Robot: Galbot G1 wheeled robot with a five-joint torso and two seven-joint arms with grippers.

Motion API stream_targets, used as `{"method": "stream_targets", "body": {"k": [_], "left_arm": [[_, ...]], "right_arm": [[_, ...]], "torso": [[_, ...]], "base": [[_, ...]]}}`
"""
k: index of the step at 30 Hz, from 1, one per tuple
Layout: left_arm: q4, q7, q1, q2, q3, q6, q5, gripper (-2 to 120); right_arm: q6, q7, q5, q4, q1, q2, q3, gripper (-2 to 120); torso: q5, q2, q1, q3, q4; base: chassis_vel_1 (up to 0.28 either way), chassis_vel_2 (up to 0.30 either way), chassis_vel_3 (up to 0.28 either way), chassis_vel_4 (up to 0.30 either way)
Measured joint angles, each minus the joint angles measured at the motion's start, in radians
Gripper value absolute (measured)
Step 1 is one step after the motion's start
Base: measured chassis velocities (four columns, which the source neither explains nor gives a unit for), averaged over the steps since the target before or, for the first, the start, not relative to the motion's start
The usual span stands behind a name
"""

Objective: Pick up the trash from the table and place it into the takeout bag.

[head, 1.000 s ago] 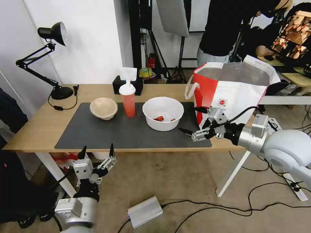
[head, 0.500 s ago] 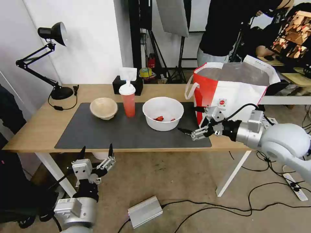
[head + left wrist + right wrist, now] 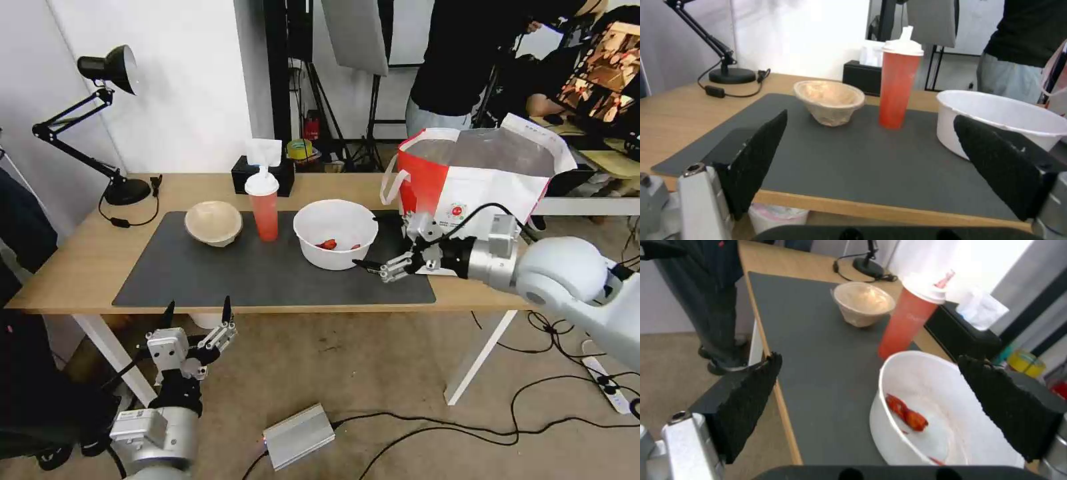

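On the table (image 3: 73, 263) a dark grey mat (image 3: 233, 277) carries the trash: a beige paper bowl (image 3: 213, 223), a tall red cup (image 3: 265, 207) with a white domed lid, and a wide white bowl (image 3: 335, 233) holding red scraps. At the table's right end stands the takeout bag (image 3: 480, 183), its top open. My right gripper (image 3: 377, 244) is open just right of the white bowl's rim, low over the mat. The right wrist view shows the white bowl (image 3: 929, 413) ahead of the open right gripper (image 3: 870, 358). My left gripper (image 3: 200, 305) waits open below the table's front edge.
A black desk lamp (image 3: 110, 70) stands at the back left, and a black tissue box (image 3: 263, 175) sits behind the red cup. On the floor lie a silver box (image 3: 298, 437) and cables (image 3: 520, 400). A person (image 3: 467, 60) stands behind the bag.
My right gripper has moved left along the mat from in front of the bag to the white bowl's right side. The left arm has stayed put.
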Motion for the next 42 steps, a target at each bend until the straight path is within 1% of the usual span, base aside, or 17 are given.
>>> {"method": "stream_targets", "body": {"k": [1, 4, 5, 9, 11, 14, 15, 17, 19, 28, 31, 33, 35, 38, 39, 41, 42], "left_arm": [[0.000, 0.003, 0.000, 0.000, 0.000, -0.004, 0.000, 100], [0.004, 0.011, -0.001, -0.008, 0.003, -0.014, 0.005, 100], [0.004, 0.011, -0.001, -0.008, 0.003, -0.014, 0.005, 100], [0.010, 0.012, -0.002, -0.018, 0.007, -0.019, 0.016, 100], [0.010, 0.012, -0.002, -0.018, 0.007, -0.019, 0.016, 100], [0.009, 0.011, 0.006, -0.035, 0.004, -0.019, 0.027, 100], [0.009, 0.011, 0.006, -0.035, 0.004, -0.019, 0.027, 100], [0.007, 0.010, 0.009, -0.039, -0.001, -0.019, 0.030, 100], [0.007, 0.009, 0.010, -0.040, -0.004, -0.019, 0.031, 100], [0.007, 0.008, 0.012, -0.052, -0.004, -0.021, 0.040, 100], [0.009, 0.008, 0.012, -0.055, -0.003, -0.023, 0.044, 100], [0.010, 0.008, 0.009, -0.057, -0.003, -0.023, 0.046, 100], [0.011, 0.008, 0.009, -0.057, -0.003, -0.023, 0.046, 100], [0.014, 0.007, 0.007, -0.063, -0.003, -0.024, 0.047, 100], [0.015, 0.007, 0.008, -0.068, -0.002, -0.026, 0.051, 100], [0.015, 0.007, 0.008, -0.068, -0.002, -0.026, 0.051, 100], [0.017, 0.007, 0.010, -0.075, 0.003, -0.035, 0.058, 100]], "right_arm": [[0.003, -0.014, -0.023, -0.017, 0.035, 0.014, -0.035, 100], [0.013, -0.072, -0.071, -0.051, 0.098, 0.043, -0.087, 100], [0.013, -0.072, -0.071, -0.051, 0.098, 0.043, -0.087, 100], [0.015, -0.119, -0.098, -0.088, 0.188, 0.081, -0.162, 100], [0.015, -0.123, -0.100, -0.091, 0.195, 0.084, -0.168, 100], [0.014, -0.168, -0.112, -0.140, 0.279, 0.133, -0.233, 100], [0.014, -0.168, -0.112, -0.140, 0.279, 0.133, -0.233, 100], [-0.024, -0.170, -0.109, -0.149, 0.313, 0.155, -0.256, 100], [-0.051, -0.170, -0.106, -0.155, 0.334, 0.173, -0.273, 100], [-0.074, -0.169, -0.074, -0.203, 0.419, 0.236, -0.337, 100], [-0.079, -0.163, -0.041, -0.230, 0.448, 0.257, -0.361, 100], [-0.079, -0.133, 0.009, -0.250, 0.471, 0.278, -0.384, 100], [-0.080, -0.128, 0.019, -0.253, 0.474, 0.281, -0.388, 100], [-0.106, -0.103, 0.063, -0.265, 0.490, 0.296, -0.403, 100], [-0.131, -0.088, 0.091, -0.273, 0.495, 0.303, -0.409, 100], [-0.131, -0.088, 0.091, -0.273, 0.495, 0.303, -0.409, 100], [-0.160, -0.077, 0.113, -0.291, 0.501, 0.311, -0.419, 100]], "torso": [[0.0004, 0.000, 0.000, 0.000, -0.0001], [0.0001, 0.000, 0.000, 0.000, 0.0000], [0.0001, 0.000, 0.000, 0.000, 0.0000], [0.0001, 0.000, 0.000, 0.000, -0.0001], [0.0002, 0.000, 0.000, 0.000, -0.0001], [0.0002, 0.000, 0.000, 0.000, 0.0000], [0.0002, 0.000, 0.000, 0.000, 0.0000], [0.0002, 0.000, 0.000, 0.000, 0.0003], [0.0001, 0.000, 0.000, 0.000, -0.0001], [0.0002, 0.000, 0.000, 0.000, -0.0001], [0.0003, 0.000, 0.000, 0.000, -0.0001], [0.0003, 0.000, 0.000, 0.000, -0.0001], [0.0003, 0.000, 0.000, 0.000, 0.0000], [0.0002, 0.000, 0.000, 0.000, 0.0000], [0.0003, 0.000, 0.000, 0.000, 0.0000], [0.0003, 0.000, 0.000, 0.000, 0.0000], [0.0003, 0.000, 0.000, 0.000, 0.0000]], "base": [[0.000, 0.000, 0.000, 0.000], [0.000, 0.000, 0.000, 0.000], [0.000, 0.000, 0.000, 0.000], [0.000, 0.000, 0.000, 0.000], [0.000, 0.000, 0.000, 0.000], [0.000, 0.000, 0.000, 0.000], [0.000, 0.000, 0.000, 0.000], [0.000, 0.000, 0.000, 0.000], [0.000, 0.000, 0.000, 0.000], [0.000, 0.000, 0.000, 0.000], [0.000, 0.000, 0.000, 0.000], [0.000, 0.000, 0.000, 0.000], [0.000, 0.000, 0.000, 0.000], [0.000, 0.000, 0.000, 0.000], [0.000, 0.000, 0.000, 0.000], [0.000, 0.000, 0.000, 0.000], [0.000, 0.000, 0.000, 0.000]]}}
